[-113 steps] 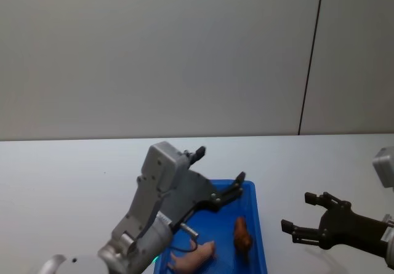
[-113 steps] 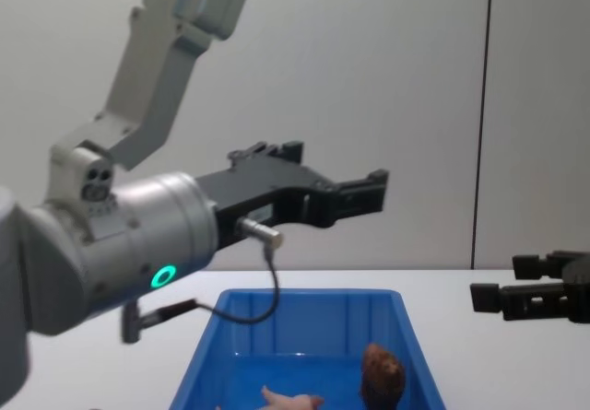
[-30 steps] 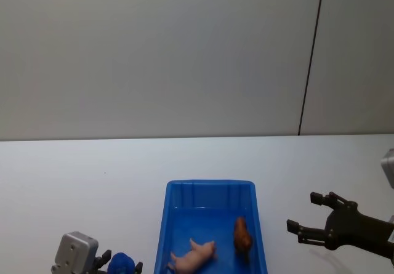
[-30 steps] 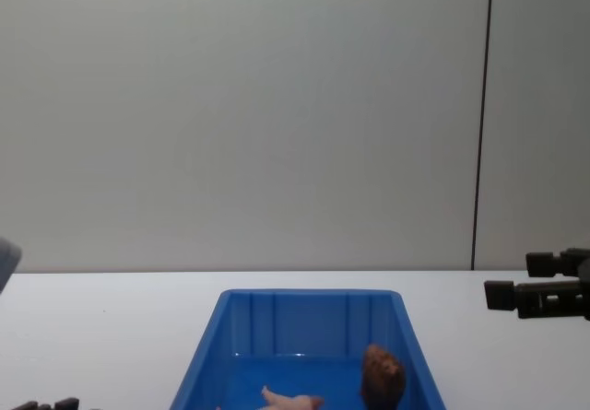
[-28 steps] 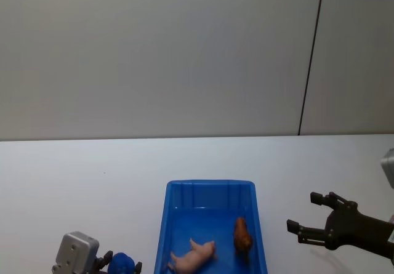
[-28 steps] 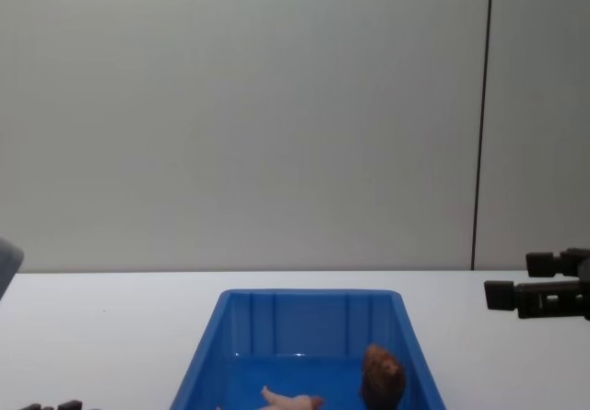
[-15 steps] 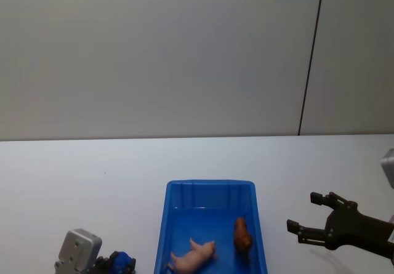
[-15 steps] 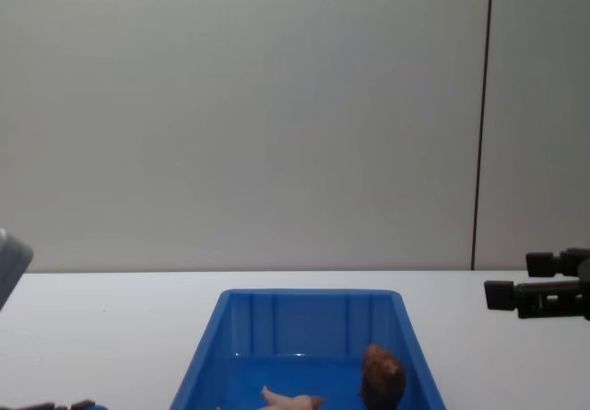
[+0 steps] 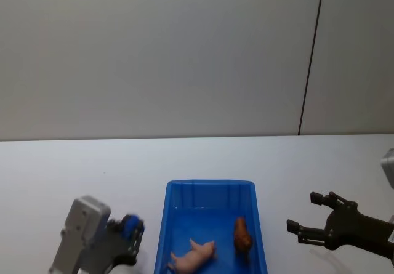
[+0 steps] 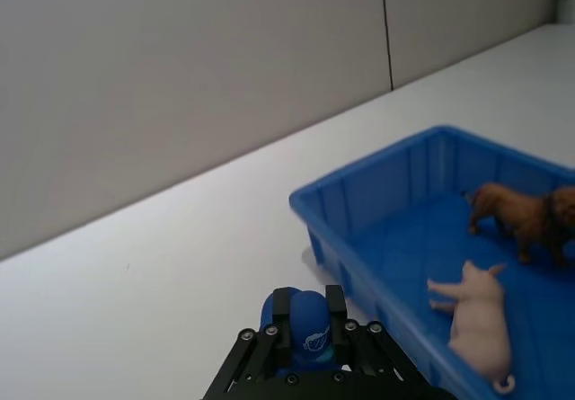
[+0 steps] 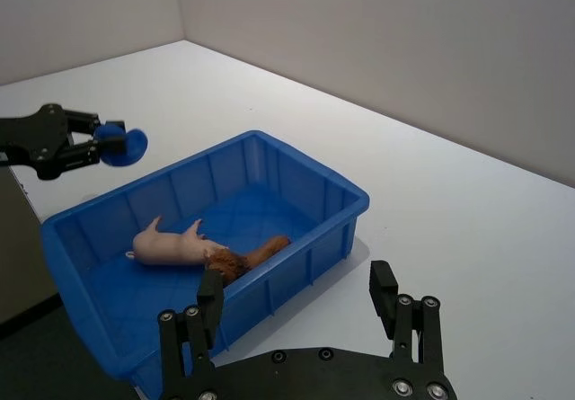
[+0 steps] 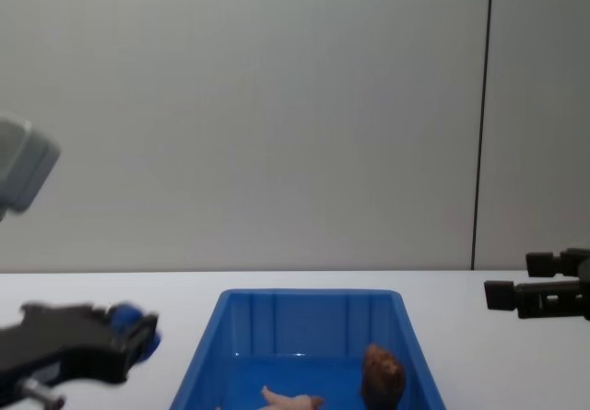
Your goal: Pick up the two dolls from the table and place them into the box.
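Both dolls already lie inside the blue box (image 9: 209,225): the pink pig (image 9: 194,257) sprawls on its side on the box floor toward the box's near left part, its long axis running slantwise across the floor, and the shaggy brown lion (image 9: 242,236) stands just beside it toward the box's right wall, apart from the pig by a small gap. My left gripper (image 9: 129,237) hangs outside the box, near its left wall and above the white surface (image 9: 74,169), and its fingers are closed around a small blue rounded object (image 10: 305,321) that I cannot name more closely; it is neither of the two dolls. My right gripper (image 9: 315,220) waits outside the box's right wall, well apart from it, its fingers (image 11: 208,303) spread wide and empty. By my reckoning the task's placing is finished, since no doll shows on the surface around the box. If a further drop is wanted, the left arm is the nearer one to the box, which lies to its right, with bare surface on every side of the box and a plain wall well behind it, so I have open room to swing over the rim.
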Controlling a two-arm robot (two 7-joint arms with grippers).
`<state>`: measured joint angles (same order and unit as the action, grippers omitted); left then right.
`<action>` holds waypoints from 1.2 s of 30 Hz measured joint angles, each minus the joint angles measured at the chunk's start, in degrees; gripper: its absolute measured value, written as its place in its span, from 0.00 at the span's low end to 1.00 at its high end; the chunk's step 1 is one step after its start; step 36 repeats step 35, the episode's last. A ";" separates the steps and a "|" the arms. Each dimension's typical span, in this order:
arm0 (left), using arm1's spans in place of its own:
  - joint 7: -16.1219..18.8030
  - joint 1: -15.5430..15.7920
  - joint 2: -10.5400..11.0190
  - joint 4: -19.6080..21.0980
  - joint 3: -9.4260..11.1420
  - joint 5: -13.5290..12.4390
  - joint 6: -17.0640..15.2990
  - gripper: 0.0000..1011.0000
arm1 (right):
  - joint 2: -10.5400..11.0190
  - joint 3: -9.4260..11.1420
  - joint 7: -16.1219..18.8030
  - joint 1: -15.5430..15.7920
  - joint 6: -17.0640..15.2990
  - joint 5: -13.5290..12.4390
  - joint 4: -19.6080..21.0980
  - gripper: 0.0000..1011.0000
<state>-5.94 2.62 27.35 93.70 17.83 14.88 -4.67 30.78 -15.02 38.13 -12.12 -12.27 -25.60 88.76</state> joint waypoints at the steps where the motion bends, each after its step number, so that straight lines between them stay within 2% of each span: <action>1: -0.27 0.43 -0.24 0.12 0.00 -0.25 0.10 0.22 | 0.00 0.00 0.00 0.00 0.00 0.00 0.00 0.99; 11: -5.19 5.30 -4.03 -0.11 1.11 -3.04 1.77 0.18 | 0.00 0.00 0.00 0.00 0.00 0.00 0.00 0.99; 17: -8.52 8.20 -7.10 -1.75 2.49 -4.02 3.09 0.38 | 0.00 0.00 0.00 0.00 0.00 0.00 0.00 0.99; 18: -8.93 8.41 -7.34 -1.92 2.60 -4.08 3.27 0.39 | 0.00 0.00 0.00 0.00 0.00 0.00 0.00 0.99; 19: -9.76 9.13 -8.20 -2.52 3.03 -4.21 3.67 0.46 | 0.00 0.00 0.00 0.00 0.00 0.00 0.00 0.99; 21: -11.17 10.09 -9.38 -3.43 3.64 -4.32 4.37 0.50 | 0.00 0.00 0.00 0.00 0.00 0.00 0.00 0.99; 22: -11.59 10.35 -9.71 -3.70 3.82 -4.32 4.57 0.57 | 0.00 0.00 0.00 0.00 0.00 0.00 0.00 0.99; 25: -13.24 11.27 -10.95 -4.69 4.46 -4.32 5.42 0.63 | 0.00 0.00 0.00 0.00 0.00 0.00 0.00 0.99; 32: -15.33 11.96 -12.12 -5.52 5.30 -3.76 7.23 0.87 | 0.00 0.00 0.00 0.00 0.00 0.00 0.00 0.99; 35: -15.86 12.05 -12.38 -5.65 5.51 -3.52 7.85 0.95 | 0.00 0.00 0.00 0.00 0.00 0.00 0.00 0.99; 36: -15.86 12.05 -12.38 -5.65 5.51 -3.52 7.85 0.95 | 0.00 0.00 0.00 0.00 0.00 0.00 0.00 0.99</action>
